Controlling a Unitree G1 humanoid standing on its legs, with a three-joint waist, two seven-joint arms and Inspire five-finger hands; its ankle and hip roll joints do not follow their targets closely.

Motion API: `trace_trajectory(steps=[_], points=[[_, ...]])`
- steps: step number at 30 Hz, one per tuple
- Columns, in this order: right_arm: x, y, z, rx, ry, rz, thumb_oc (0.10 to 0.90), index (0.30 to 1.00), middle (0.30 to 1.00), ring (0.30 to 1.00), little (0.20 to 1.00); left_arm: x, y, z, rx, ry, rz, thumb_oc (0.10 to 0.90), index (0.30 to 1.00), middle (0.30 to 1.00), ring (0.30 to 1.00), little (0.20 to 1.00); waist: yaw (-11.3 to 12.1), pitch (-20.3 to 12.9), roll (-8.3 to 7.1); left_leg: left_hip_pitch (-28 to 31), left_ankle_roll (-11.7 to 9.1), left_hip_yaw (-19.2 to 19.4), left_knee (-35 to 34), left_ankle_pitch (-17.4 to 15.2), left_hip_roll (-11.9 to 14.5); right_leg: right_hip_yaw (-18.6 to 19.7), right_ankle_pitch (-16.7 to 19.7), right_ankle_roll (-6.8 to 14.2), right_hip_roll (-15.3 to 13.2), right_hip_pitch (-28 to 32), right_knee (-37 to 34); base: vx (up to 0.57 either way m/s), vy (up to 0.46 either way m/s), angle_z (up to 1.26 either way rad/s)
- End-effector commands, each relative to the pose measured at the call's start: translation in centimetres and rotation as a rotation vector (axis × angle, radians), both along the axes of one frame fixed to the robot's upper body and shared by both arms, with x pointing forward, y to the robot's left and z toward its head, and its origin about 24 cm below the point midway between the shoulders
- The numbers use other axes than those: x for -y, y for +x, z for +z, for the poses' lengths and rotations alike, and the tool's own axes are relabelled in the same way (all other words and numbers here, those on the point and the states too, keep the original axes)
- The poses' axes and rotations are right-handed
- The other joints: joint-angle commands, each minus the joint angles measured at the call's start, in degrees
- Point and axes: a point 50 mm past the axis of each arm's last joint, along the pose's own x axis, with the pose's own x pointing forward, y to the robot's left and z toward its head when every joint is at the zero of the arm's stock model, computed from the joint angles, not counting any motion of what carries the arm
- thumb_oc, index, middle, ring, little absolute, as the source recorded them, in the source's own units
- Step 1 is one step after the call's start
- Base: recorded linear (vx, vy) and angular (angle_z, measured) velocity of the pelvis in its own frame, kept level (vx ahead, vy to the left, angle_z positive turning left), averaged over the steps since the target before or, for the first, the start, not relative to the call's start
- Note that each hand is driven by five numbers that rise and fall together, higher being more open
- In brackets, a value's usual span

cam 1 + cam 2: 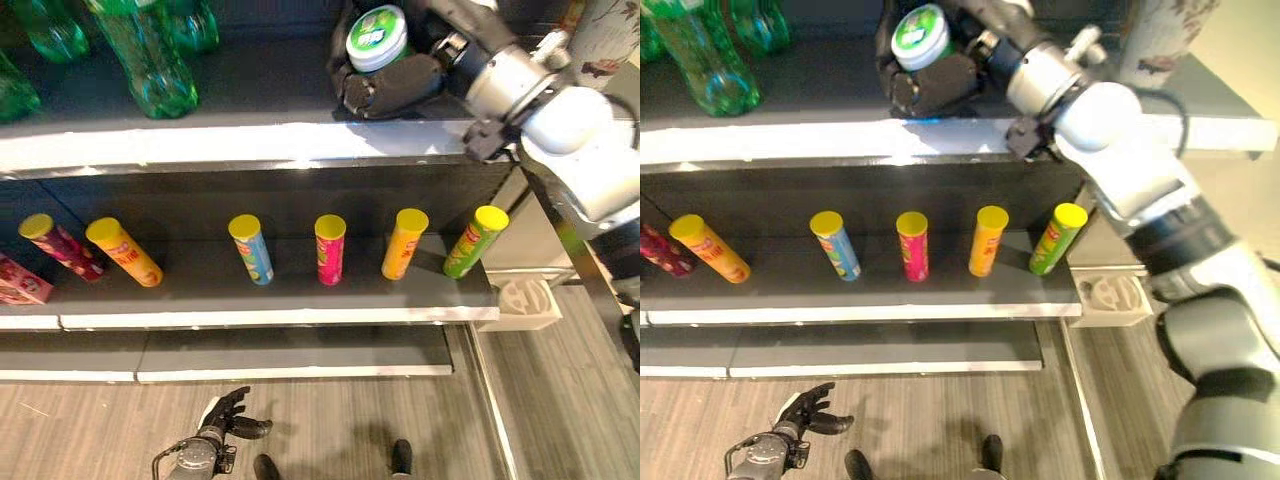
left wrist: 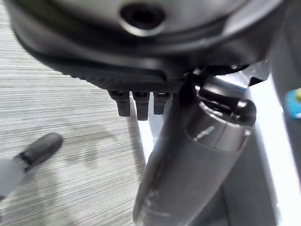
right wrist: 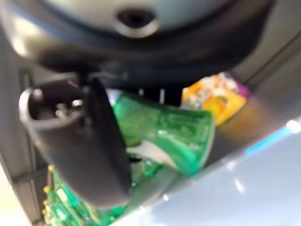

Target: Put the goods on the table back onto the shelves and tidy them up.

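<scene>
A green tub with a white and green lid (image 1: pixel 376 38) stands near the front edge of the top shelf (image 1: pixel 250 140), and my right hand (image 1: pixel 395 85) is curled round its lower part. The right wrist view shows the tub's green body (image 3: pixel 174 134) between the thumb (image 3: pixel 94 141) and the fingers. The same tub (image 1: pixel 920 35) and hand (image 1: pixel 935 85) appear in the right eye view. Far below, my left hand (image 1: pixel 225 415) hangs near the floor with relaxed, spread fingers (image 2: pixel 136 101), holding nothing.
Green plastic bottles (image 1: pixel 150 50) stand at the top shelf's left end. Several yellow-lidded chip cans (image 1: pixel 330 248) stand in a row on the middle shelf (image 1: pixel 300 290), beside a pink box (image 1: pixel 20 280). An orange packet (image 3: pixel 216 96) sits behind the tub. A white holder (image 1: pixel 527 300) hangs right of the shelves.
</scene>
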Motion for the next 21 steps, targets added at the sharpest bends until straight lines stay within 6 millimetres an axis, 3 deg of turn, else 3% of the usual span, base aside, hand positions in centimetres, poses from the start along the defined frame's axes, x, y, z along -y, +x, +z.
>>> trace_trajectory(steps=[1,15,21], points=[[-0.3,-1.0,4.9,0.135,0.062,0.007,0.400,0.300,0.300,0.300,0.300,-0.3,3.6,2.1,0.123,0.040,-0.086,0.800,0.900,0.900,0.900,0.900,1.82,-1.97,-2.44,7.71,-4.29,1.12,0.22,-7.11,0.52,-0.25,-2.04,3.69,-3.62,-0.80,3.22,0.03,-0.022,0.01],[0.8,-0.2,4.3,0.089,0.158,-0.024,0.400,0.300,0.300,0.300,0.300,0.5,2.7,1.3,0.079,0.037,-0.126,0.800,0.900,0.900,0.900,0.900,1.63,-2.08,-3.40,7.22,-3.39,0.56,0.22,-7.26,0.10,-0.77,-1.63,3.68,-3.64,-0.70,3.34,0.01,0.001,0.04],[1.5,-1.0,4.5,0.094,0.271,0.023,0.400,0.300,0.300,0.300,0.300,0.6,2.6,1.2,0.072,0.035,-0.109,0.800,0.900,0.900,0.900,0.900,1.11,-1.82,-3.60,7.21,-3.12,0.84,0.22,-7.68,-0.19,-0.37,-1.21,3.83,-3.83,-1.19,3.42,0.00,0.000,0.00]])
